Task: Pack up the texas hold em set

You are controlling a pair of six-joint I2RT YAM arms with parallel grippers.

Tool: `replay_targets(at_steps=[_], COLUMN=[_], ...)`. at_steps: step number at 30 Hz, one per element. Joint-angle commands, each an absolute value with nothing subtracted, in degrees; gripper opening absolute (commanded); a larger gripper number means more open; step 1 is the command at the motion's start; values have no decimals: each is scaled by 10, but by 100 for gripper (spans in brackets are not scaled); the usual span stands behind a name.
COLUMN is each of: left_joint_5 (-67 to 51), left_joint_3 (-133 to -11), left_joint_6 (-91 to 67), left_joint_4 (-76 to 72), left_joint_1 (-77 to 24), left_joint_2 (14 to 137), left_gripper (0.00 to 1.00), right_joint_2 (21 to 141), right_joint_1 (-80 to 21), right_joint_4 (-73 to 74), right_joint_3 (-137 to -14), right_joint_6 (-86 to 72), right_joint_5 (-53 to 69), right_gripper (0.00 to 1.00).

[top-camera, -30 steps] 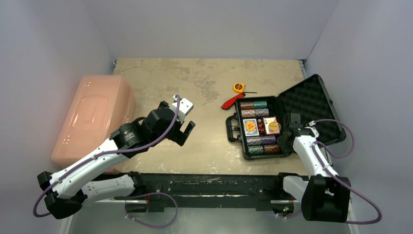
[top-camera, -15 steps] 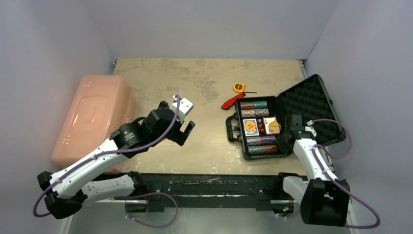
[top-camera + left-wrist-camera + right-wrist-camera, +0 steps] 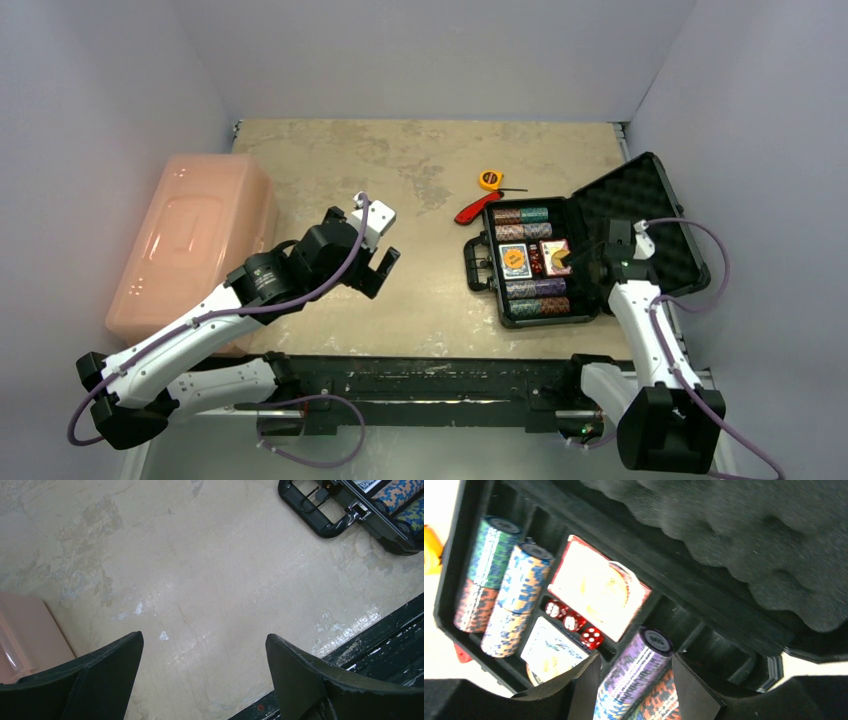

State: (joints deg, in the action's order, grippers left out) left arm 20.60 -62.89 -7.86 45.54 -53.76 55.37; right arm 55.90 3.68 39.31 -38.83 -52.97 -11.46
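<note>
The black case point(image 3: 488, 272) lies open at the right of the table, handle point(image 3: 474, 262) to the left, egg-crate foam lid point(image 3: 640, 215) tilted back to the right. Inside lie chip rolls point(image 3: 520, 215), two card decks point(image 3: 515, 260) and tiny red dice point(image 3: 535, 262). My right gripper point(image 3: 583, 262) hovers over the case's right side, open and empty. In the right wrist view my gripper point(image 3: 635, 657) straddles, from above, a purple chip roll point(image 3: 634, 680), with dice point(image 3: 574, 622), decks point(image 3: 594, 592) and lid foam point(image 3: 734, 545) beyond. My left gripper point(image 3: 378, 265) is open and empty over bare table point(image 3: 204, 636).
A large pink bin point(image 3: 195, 240) stands at the left. A yellow tape measure point(image 3: 490, 180) and a red-handled tool point(image 3: 470, 210) lie just behind the case. A black rail point(image 3: 420, 375) runs along the near edge. Walls close in on three sides.
My right arm has moved toward the back of the table and lifted slightly. The left arm has not moved.
</note>
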Motion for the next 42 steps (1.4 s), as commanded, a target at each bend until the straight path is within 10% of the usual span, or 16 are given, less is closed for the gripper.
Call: replay_targets(at_steps=[1,17,29,42], left_joint_5=[223,235,244,253], left_joint_3=[-646,-644,-643,-642], left_joint_6=[-70,-68,-66,-64], left_joint_4=[452,452,452,452], left_joint_1=[-538,-538,-538,-538], left_joint_2=[544,540,541,541], left_gripper=[92,92,92,92], right_joint_2=[580,683,824,956], right_joint_1=[34,-68,-120,-157], right_joint_4=[338,186,157,165], right_joint_3=[-432,-513,-602,-686], right_joint_6=[-438,-377,-345,-322], right_joint_5=[-49,71,37,-3], right_gripper=[59,45,4,0])
